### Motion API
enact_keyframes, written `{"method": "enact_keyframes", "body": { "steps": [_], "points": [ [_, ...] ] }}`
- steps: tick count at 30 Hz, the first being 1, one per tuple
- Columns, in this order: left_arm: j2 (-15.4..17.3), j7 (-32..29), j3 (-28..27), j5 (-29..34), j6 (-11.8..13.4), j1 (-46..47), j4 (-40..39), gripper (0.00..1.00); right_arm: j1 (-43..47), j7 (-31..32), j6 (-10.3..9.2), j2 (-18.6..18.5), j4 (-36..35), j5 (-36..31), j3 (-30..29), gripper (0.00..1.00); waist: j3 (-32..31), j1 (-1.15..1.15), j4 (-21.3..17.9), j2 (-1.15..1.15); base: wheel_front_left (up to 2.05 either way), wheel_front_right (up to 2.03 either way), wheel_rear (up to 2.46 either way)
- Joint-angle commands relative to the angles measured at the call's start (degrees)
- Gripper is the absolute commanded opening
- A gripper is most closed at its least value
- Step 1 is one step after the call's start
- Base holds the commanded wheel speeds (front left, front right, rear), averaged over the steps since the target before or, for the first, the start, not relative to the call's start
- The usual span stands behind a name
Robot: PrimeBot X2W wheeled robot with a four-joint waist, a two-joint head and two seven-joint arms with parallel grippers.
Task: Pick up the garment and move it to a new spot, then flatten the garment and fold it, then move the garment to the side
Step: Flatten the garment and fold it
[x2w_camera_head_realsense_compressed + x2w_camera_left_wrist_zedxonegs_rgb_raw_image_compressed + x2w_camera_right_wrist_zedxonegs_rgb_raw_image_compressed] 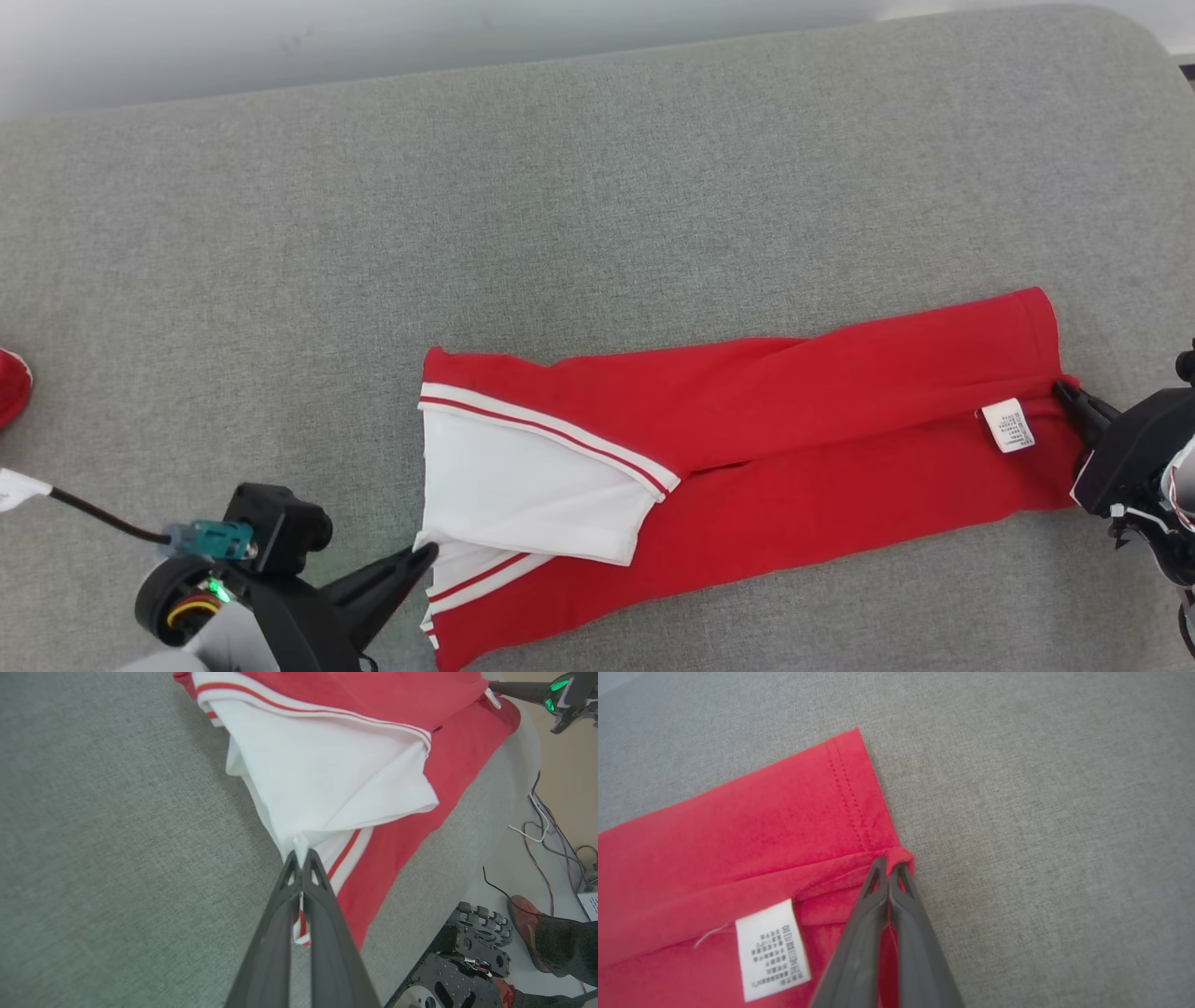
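Note:
The garment (747,439) is red with a white panel and red-and-white striped trim, lying folded lengthwise across the grey padded table (560,187). My left gripper (425,553) is shut on the white edge of the garment (327,779) at its left end, cloth pinched between the fingertips (301,856). My right gripper (1064,390) is shut on the red hem at the right end, beside a white care label (1006,425). In the right wrist view the gripper (889,863) pinches a fold of the garment (738,826) at its hem corner, near the care label (770,947).
A small red thing (11,383) lies at the table's left edge. In the left wrist view, beyond the table's rim, are the robot's base (462,956), loose cables (542,826) on the floor, and a person's foot (525,924) in a red shoe.

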State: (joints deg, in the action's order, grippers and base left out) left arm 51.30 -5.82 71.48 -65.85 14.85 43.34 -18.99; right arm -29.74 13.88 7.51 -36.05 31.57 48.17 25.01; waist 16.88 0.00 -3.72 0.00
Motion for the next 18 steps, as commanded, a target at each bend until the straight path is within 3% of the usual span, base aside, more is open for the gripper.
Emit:
{"method": "enact_keyframes", "body": {
  "steps": [1, 2, 3, 4, 5, 7, 8, 9, 18],
  "points": [
    [-0.4, 0.6, 0.2, 0.2, 0.2, -1.4, 0.6, 0.00, 0.9, -0.2, -0.05, 0.4, 0.4, -0.6, -0.2, 0.04, -0.2, 0.00, 0.0, 0.00, 0.00, 0.00, 0.00],
    [-0.7, 0.9, 0.3, 0.1, 0.2, -1.8, 1.1, 0.00, 1.2, -0.1, -0.05, 0.6, 0.7, -0.7, -0.4, 0.22, -0.3, 0.00, 0.1, 0.00, 0.00, 0.00, 0.00],
    [-1.0, 0.9, 0.4, -0.1, 0.2, -2.1, 1.5, 0.00, 1.4, -0.1, -0.05, 0.8, 0.9, -0.8, -0.5, 0.30, -0.5, 0.00, 0.1, 0.00, 0.00, 0.00, 0.00],
    [-1.3, 1.2, 0.4, -0.2, 0.4, -2.5, 1.8, 0.00, 1.6, -0.4, -0.05, 0.8, 1.1, -1.2, -0.7, 0.62, -0.7, 0.00, 0.1, 0.00, 0.00, 0.00, 0.00],
    [-1.7, 1.5, 0.4, -0.5, 0.5, -2.8, 2.3, 0.00, 1.6, -1.0, -0.05, 0.8, 1.5, -1.4, -1.1, 1.00, -0.9, 0.00, 0.2, 0.00, 0.00, 0.00, 0.00],
    [-2.4, 2.3, 0.2, -1.0, 1.1, -3.6, 3.2, 0.35, 1.7, -1.9, -0.04, 0.7, 1.8, -2.3, -1.5, 1.00, -1.6, 0.00, 0.2, 0.00, 0.00, 0.00, 0.00],
    [-2.8, 3.0, 0.0, -1.1, 1.4, -4.0, 3.4, 0.62, 1.8, -2.5, -0.04, 0.6, 1.9, -2.5, -1.9, 1.00, -2.0, 0.00, 0.2, 0.00, 0.00, 0.00, 0.00],
    [-3.1, 3.7, -0.3, -1.2, 1.8, -4.3, 3.6, 0.98, 1.9, -3.0, -0.04, 0.5, 1.8, -3.1, -2.1, 1.00, -2.4, 0.00, 0.2, 0.00, 0.00, 0.00, 0.00],
    [-5.0, 12.1, -4.9, -5.0, 5.8, -9.4, 5.7, 1.00, 4.0, -15.1, -0.04, 1.4, -0.2, -11.6, -5.8, 1.00, -6.7, 0.00, 0.2, 0.00, 0.00, 0.00, 0.00]
  ]
}}
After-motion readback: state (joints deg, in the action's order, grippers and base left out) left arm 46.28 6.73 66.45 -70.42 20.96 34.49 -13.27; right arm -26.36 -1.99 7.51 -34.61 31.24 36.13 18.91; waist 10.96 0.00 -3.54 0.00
